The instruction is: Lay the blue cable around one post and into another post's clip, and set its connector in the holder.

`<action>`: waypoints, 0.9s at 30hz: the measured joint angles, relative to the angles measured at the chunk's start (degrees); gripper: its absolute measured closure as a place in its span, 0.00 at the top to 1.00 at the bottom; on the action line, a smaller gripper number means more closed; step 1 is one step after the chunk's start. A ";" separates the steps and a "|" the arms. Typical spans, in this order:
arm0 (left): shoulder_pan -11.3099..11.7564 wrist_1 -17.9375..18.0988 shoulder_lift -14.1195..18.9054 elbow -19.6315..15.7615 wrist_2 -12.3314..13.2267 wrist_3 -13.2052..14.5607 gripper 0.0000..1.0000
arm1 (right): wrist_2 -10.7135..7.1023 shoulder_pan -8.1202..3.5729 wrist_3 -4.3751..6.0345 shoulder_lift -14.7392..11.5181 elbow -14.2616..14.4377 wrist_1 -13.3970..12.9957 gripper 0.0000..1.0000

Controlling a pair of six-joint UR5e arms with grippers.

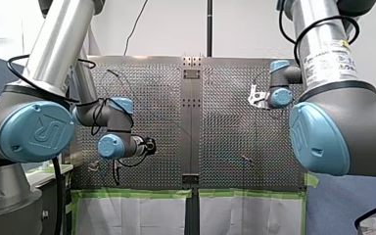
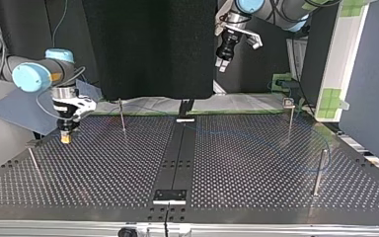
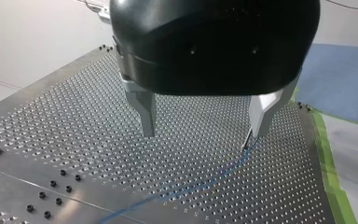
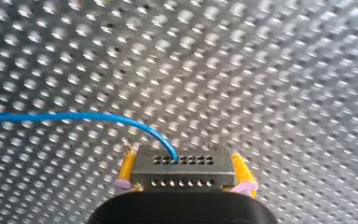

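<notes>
Across perforated table (image 2: 103, 168), upright posts (image 2: 319, 170) (thin, metal), blue cable (image 4: 74, 115), green tape (image 1: 137, 193).

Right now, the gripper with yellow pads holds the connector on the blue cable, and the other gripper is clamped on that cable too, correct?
Not quite. My right gripper, with yellow pads, does hold the connector on the blue cable. But my left gripper is open and holds nothing: the left wrist view shows its fingers spread, the cable lying on the table below.
</notes>
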 joint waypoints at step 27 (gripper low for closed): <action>0.38 -0.73 0.01 0.00 -0.03 0.00 1.00 | -6.69 -8.54 -1.75 -7.11 9.72 -3.06 0.00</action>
